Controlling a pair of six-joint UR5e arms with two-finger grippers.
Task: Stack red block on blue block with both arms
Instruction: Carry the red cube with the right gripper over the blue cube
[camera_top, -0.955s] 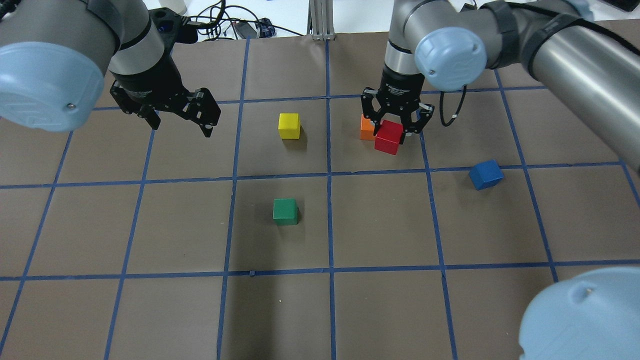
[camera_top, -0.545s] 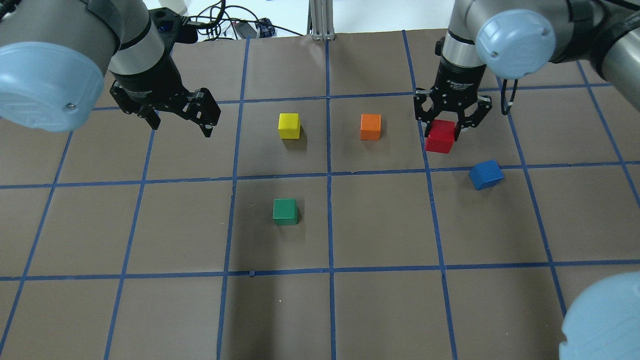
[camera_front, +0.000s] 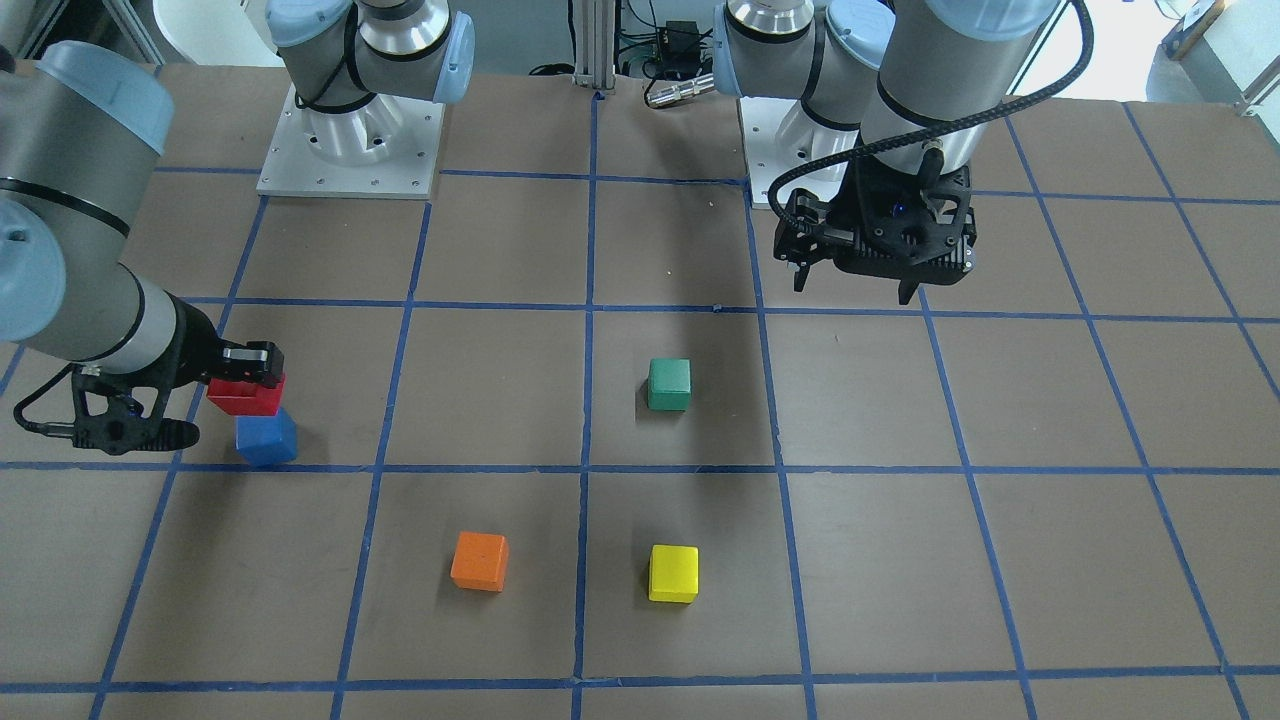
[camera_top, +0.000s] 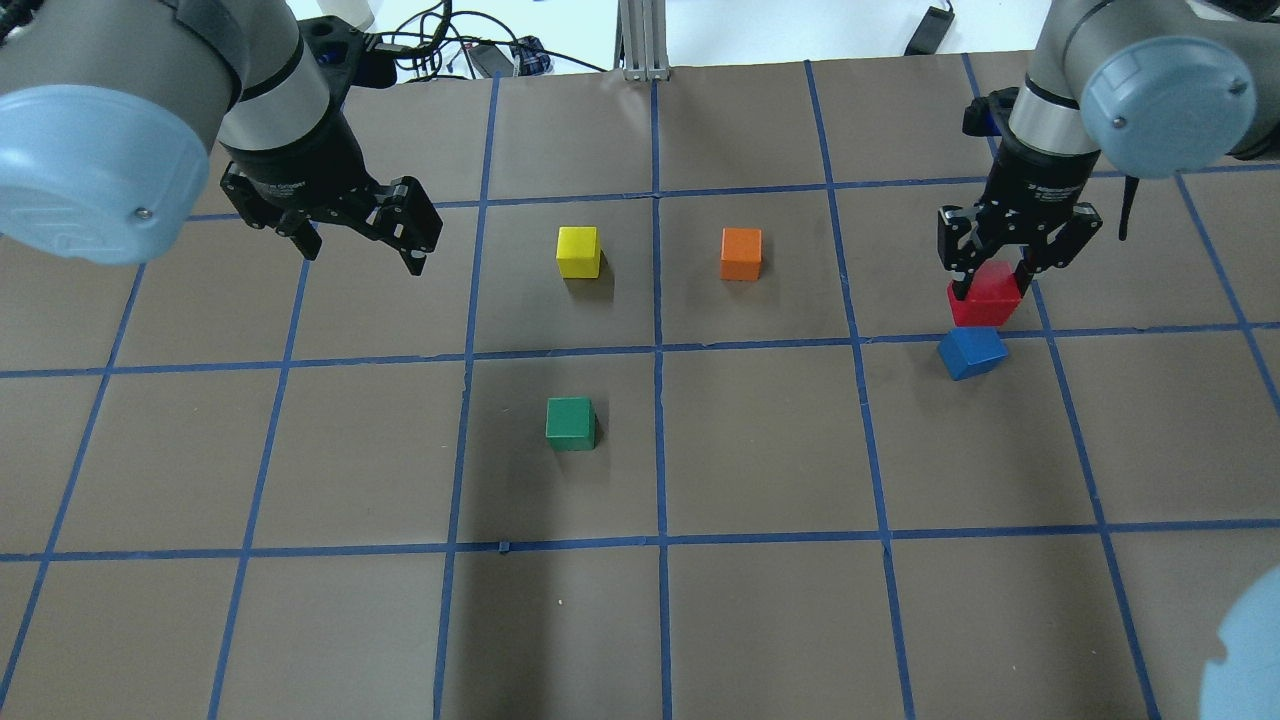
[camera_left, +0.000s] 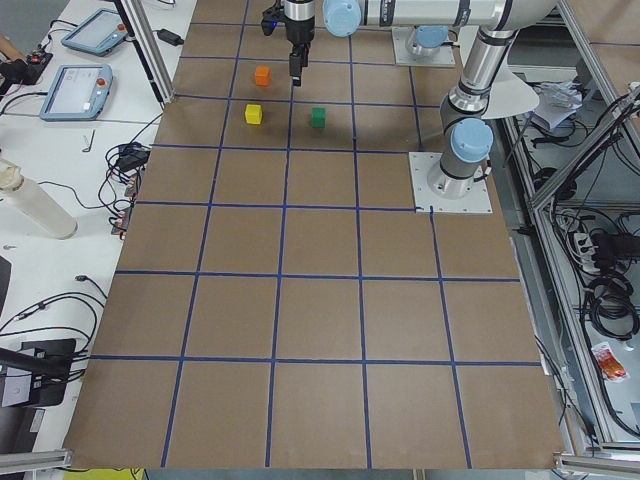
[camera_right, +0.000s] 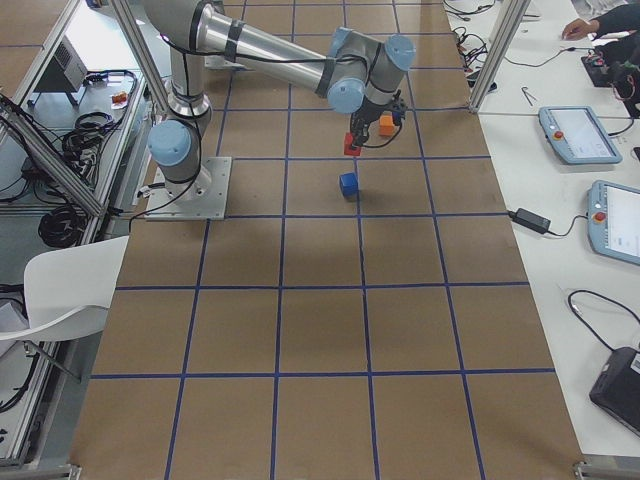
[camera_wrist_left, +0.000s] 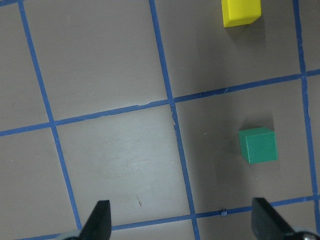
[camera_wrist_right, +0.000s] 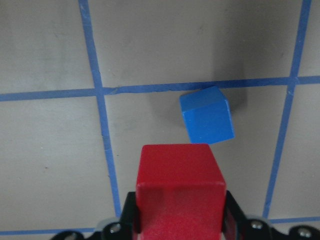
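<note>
The small matte red cube (camera_top: 985, 300) is clamped in the right claw (camera_top: 991, 288), held off the brown taped worktop (camera_top: 760, 450) just short of the small matte blue cube (camera_top: 972, 352), which is set beside a tape line (camera_top: 900, 338). The left claw (camera_top: 358, 248) is spread wide, empty, well apart. Were the red cube lowered off-centre, the blue one could be nudged or the stack toppled. No long axis is offered by either cube; the blue one is turned askew to the grid.
</note>
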